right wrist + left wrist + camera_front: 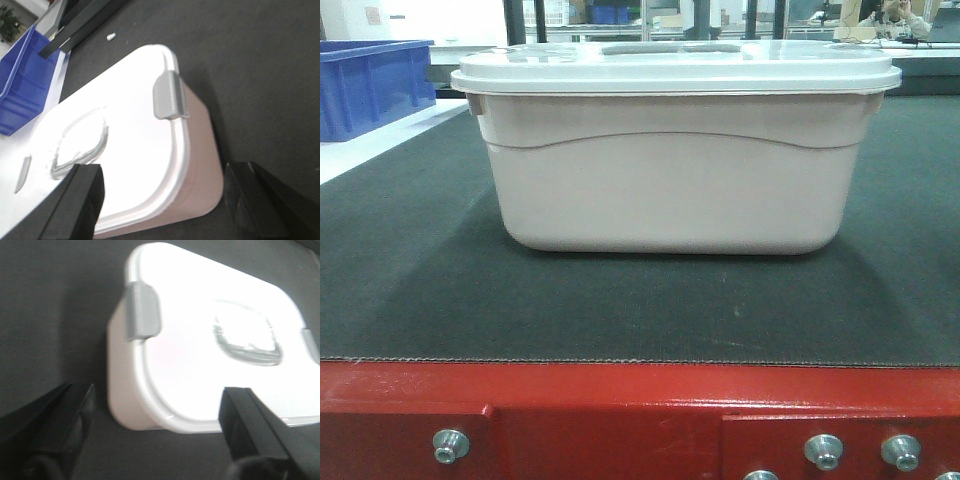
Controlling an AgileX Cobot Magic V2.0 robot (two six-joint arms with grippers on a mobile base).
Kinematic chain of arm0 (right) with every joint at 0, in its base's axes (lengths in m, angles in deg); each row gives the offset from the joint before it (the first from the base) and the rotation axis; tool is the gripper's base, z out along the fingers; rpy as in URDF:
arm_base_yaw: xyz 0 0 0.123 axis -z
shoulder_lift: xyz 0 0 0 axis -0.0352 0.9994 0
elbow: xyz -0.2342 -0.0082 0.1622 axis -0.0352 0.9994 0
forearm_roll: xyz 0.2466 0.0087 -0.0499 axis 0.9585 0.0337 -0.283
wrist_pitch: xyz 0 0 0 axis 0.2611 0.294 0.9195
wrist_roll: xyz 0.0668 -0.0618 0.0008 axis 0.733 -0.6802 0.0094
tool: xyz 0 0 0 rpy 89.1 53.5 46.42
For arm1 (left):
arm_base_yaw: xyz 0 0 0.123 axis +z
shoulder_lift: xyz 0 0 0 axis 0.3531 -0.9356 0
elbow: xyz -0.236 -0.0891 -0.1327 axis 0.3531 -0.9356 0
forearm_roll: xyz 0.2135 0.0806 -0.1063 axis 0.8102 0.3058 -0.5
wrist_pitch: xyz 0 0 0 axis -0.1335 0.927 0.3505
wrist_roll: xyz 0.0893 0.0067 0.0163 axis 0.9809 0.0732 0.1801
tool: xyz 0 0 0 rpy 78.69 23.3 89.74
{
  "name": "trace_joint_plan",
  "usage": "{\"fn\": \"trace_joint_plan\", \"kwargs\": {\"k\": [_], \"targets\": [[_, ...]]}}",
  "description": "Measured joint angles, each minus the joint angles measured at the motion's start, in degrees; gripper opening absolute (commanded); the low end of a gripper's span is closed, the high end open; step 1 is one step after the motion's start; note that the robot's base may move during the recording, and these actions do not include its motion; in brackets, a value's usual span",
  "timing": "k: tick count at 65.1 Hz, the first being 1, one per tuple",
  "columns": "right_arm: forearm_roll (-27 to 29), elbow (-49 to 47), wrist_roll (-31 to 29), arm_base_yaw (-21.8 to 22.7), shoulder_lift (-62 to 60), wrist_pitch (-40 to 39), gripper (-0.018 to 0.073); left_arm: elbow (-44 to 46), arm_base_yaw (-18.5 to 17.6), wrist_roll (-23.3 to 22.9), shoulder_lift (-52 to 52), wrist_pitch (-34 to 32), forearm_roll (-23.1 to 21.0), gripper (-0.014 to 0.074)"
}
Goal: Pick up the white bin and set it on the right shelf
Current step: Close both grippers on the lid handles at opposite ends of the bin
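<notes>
On dark mat point(410, 290) of red-framed bench point(620, 405): white bin point(670, 190), pinkish off-white, curved side ridge, whiter lid point(675, 70). My left hand point(157, 392), right hand point(162, 172) spread open over bin. Blue crate point(370, 85) beyond bin.

A dark woven mat point(410, 290) covers the table, and its red front rail point(620, 400) carries silver bolts point(450, 443). Off to the left, a blue crate point(370, 85) sits on a white surface point(360, 150). Farther back stand dark posts point(779, 18), a second blue crate point(610, 14) and a seated person point(895, 12).
</notes>
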Motion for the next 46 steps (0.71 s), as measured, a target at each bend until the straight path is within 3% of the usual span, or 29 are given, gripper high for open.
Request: {"fn": "trace_joint_plan", "kwargs": {"k": [10, 20, 28, 34, 46], "targets": [[4.89, -7.36, -3.0, 0.0, 6.32, 6.53, 0.0594, 7.02, 1.64, 7.77, -7.76, 6.76, -10.27, 0.0499], [12.72, -14.92, -9.8, 0.48, 12.35, 14.53, 0.0594, 11.13, 8.37, 13.46, -12.42, 11.14, -20.68, 0.0498], [21.44, -18.8, -16.5, 3.37, 16.86, 21.17, 0.0594, 11.73, 13.87, 18.68, -15.02, 15.09, -29.58, 0.0494], [28.2, -19.99, -21.76, 6.42, 19.51, 24.95, 0.0594, 11.84, 15.59, 20.81, -17.45, 17.86, -32.65, 0.0494], [37.59, -20.28, -29.6, 13.85, 25.06, 34.04, 0.0594, 11.84, 15.71, 23.33, -21.53, 19.37, -33.53, 0.0494]]}}
